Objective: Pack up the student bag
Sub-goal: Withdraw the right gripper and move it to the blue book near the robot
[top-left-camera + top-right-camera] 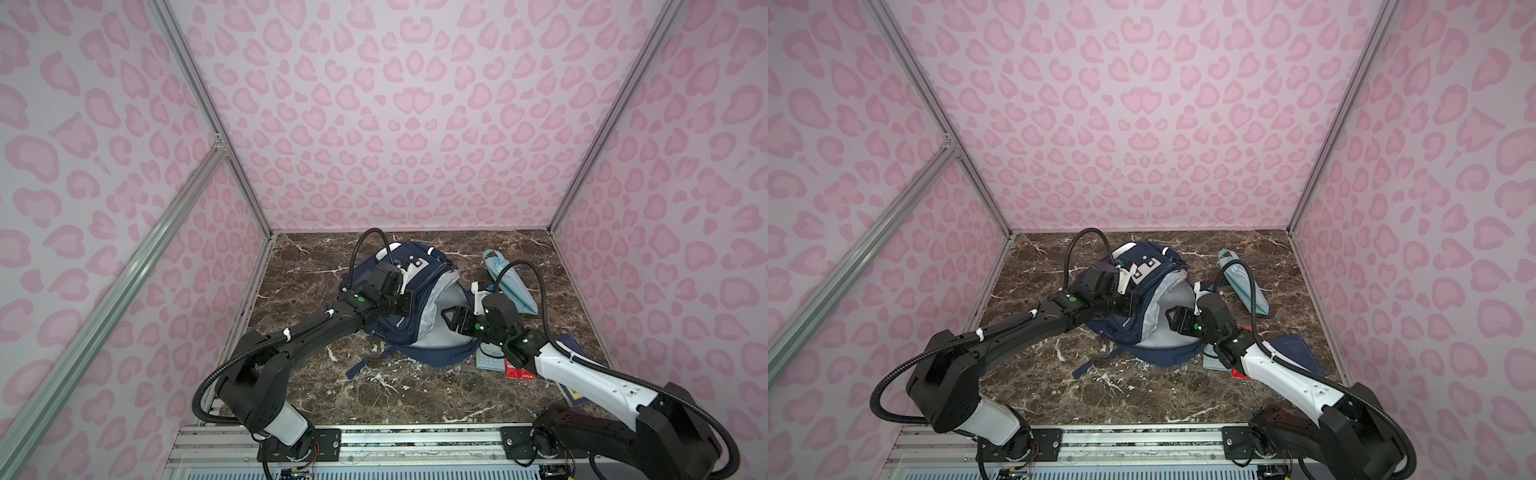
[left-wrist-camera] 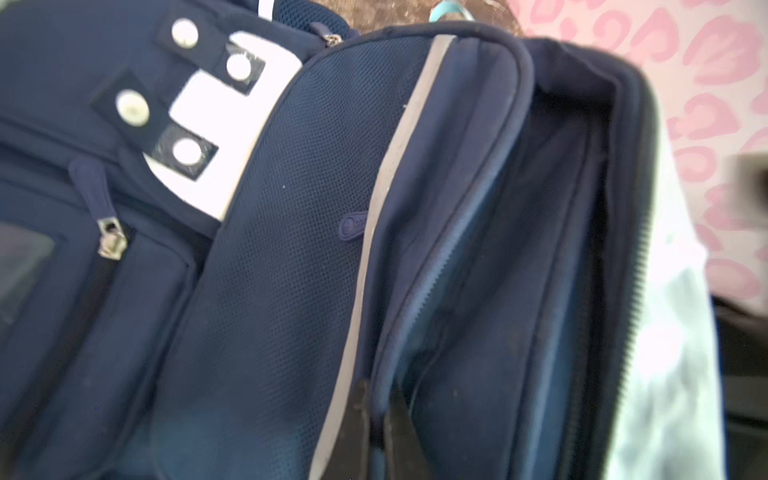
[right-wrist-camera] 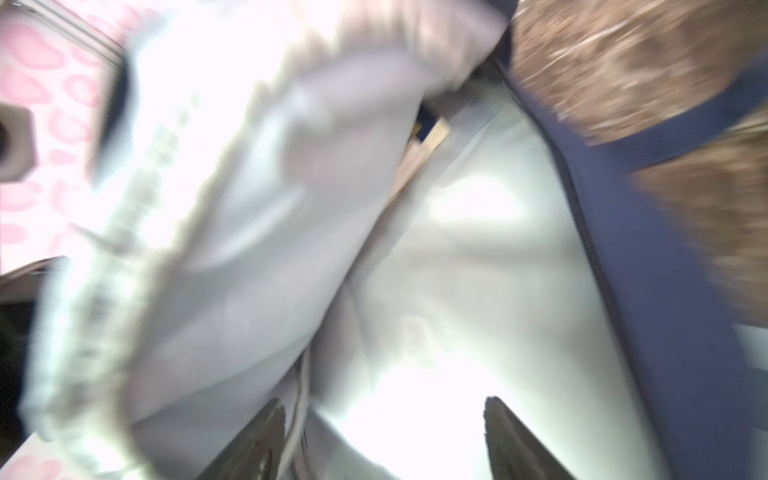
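Note:
The student bag [image 1: 415, 324] [image 1: 1140, 313], navy with a white dotted patch [image 2: 216, 120], lies in the middle of the marble table with its main compartment gaping and its pale grey lining [image 1: 451, 299] [image 3: 478, 257] showing. My left gripper [image 1: 409, 301] [image 1: 1133, 305] [image 2: 380, 386] is shut on the piped edge of the bag's raised front flap. My right gripper [image 1: 446, 318] [image 1: 1173, 318] [image 3: 384, 403] is open at the mouth of the bag, its fingers wide apart over the grey lining with nothing between them. A tan edge [image 3: 428, 141] peeks from deep inside the bag.
A light blue pouch [image 1: 511, 286] [image 1: 1246, 286] lies to the right of the bag. Under my right arm sit a pale keypad-like item [image 1: 488, 359], a red item [image 1: 517, 372] and a navy book [image 1: 571, 347] [image 1: 1293, 349]. Pink patterned walls close in three sides.

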{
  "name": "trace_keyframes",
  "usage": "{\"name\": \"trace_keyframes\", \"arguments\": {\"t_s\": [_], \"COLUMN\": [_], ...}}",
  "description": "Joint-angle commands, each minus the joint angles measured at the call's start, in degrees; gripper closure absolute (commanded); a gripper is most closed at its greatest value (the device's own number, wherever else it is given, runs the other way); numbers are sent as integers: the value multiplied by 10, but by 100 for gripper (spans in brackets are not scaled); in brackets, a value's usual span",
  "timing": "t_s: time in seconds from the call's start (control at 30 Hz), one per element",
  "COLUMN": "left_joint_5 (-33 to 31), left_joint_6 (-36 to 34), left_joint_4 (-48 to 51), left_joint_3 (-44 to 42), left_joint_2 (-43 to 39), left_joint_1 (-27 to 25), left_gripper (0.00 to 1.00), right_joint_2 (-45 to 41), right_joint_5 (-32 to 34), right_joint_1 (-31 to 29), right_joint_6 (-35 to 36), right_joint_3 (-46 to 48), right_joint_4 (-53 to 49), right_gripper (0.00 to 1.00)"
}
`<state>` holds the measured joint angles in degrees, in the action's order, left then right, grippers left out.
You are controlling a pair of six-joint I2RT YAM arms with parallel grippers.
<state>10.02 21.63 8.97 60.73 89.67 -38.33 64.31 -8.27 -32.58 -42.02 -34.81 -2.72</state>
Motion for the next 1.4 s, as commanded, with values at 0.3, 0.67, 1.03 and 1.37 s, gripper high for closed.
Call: {"name": "trace_keyframes", "arguments": {"t_s": [0.3, 0.67, 1.03, 1.37], "left_joint_5": [-82, -142, -129, -95], "left_joint_6": [26, 66, 76, 85], "left_joint_4": [-7, 35, 18, -10], "left_joint_3": [-42, -30, -6, 9], "left_joint_2": [2, -66, -73, -49], "left_joint_1": [-11, -47, -77, -83], "left_gripper": [96, 5, 6, 8], "right_joint_2": [-105, -177, -90, -129], "right_joint_5": [65, 40, -31, 122], "right_joint_1": [66, 363, 644, 663], "right_joint_6": [39, -17, -5, -16], "right_joint_3": [-15, -16, 40, 69], "right_joint_4": [-223, -379, -405, -377], "right_gripper": [6, 2, 2, 2]}}
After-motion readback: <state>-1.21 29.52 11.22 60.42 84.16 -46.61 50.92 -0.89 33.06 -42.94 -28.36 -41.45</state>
